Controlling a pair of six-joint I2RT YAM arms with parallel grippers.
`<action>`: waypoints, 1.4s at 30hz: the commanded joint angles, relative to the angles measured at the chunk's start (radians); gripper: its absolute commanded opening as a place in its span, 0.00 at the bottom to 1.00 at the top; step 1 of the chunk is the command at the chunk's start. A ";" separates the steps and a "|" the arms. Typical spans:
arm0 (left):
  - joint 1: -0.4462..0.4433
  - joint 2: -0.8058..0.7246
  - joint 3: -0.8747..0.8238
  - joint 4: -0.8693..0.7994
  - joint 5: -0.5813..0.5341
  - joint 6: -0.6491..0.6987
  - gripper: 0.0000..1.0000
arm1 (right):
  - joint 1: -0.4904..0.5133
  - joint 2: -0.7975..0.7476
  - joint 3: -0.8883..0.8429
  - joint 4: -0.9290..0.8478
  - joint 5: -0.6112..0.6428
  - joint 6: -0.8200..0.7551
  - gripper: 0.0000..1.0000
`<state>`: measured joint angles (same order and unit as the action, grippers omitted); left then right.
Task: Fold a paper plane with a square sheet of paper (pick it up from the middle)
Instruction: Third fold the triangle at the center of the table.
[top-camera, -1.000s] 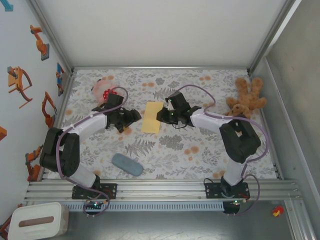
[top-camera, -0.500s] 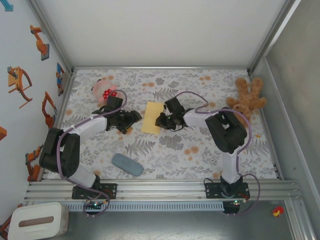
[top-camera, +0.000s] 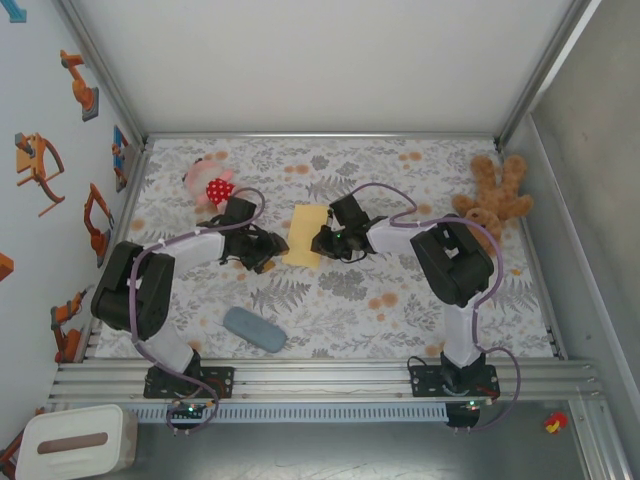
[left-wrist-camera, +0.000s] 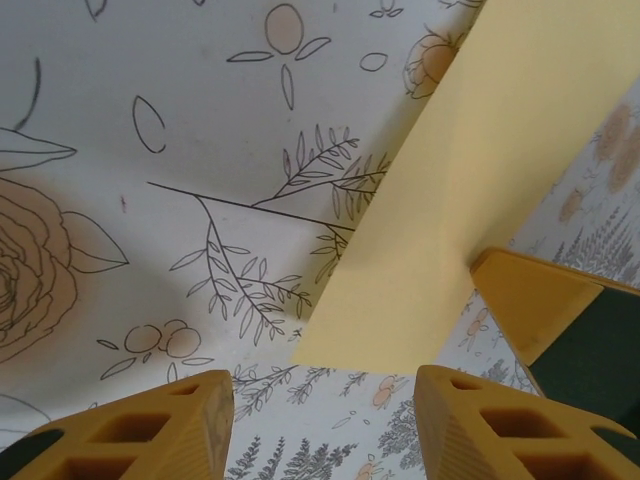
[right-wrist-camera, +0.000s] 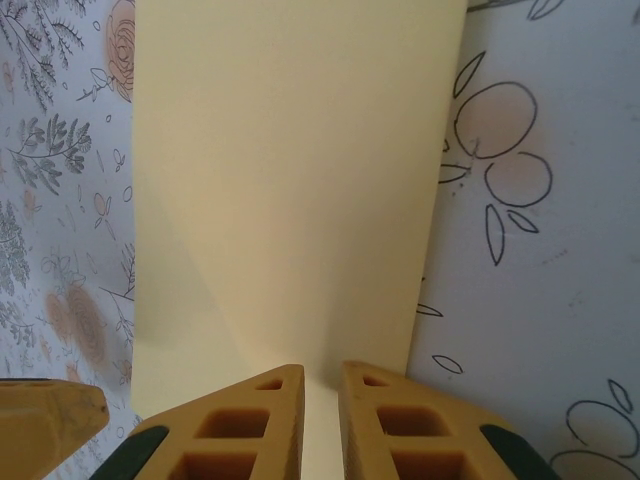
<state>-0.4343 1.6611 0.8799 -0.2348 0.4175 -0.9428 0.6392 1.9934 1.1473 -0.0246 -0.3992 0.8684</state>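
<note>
Lying on the floral tabletop (top-camera: 330, 300), the yellow sheet of paper (top-camera: 305, 230) sat mid-table between the two claws. The right claw (right-wrist-camera: 322, 372) had its fingers drawn almost together, a slim gap left, pinched on the sheet's right edge. The left claw (left-wrist-camera: 322, 385) was about half open and held nothing, low over the tabletop, with a corner of the sheet just ahead of its gap. A brown teddy bear (top-camera: 492, 200) lay well apart at far right, and a grey-blue pad (top-camera: 254, 329) lay at near left.
</note>
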 joint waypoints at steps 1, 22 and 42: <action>-0.003 0.031 0.032 0.009 0.009 0.038 0.47 | 0.001 0.013 -0.023 -0.061 0.033 0.009 0.17; 0.028 0.130 0.105 0.144 0.208 0.196 0.38 | 0.001 0.007 -0.027 -0.066 0.033 -0.005 0.16; 0.070 0.298 0.240 0.064 0.302 0.251 0.21 | -0.009 -0.018 -0.020 -0.084 0.036 -0.050 0.15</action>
<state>-0.3695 1.9385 1.0920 -0.1181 0.6899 -0.7414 0.6373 1.9919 1.1461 -0.0292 -0.3958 0.8539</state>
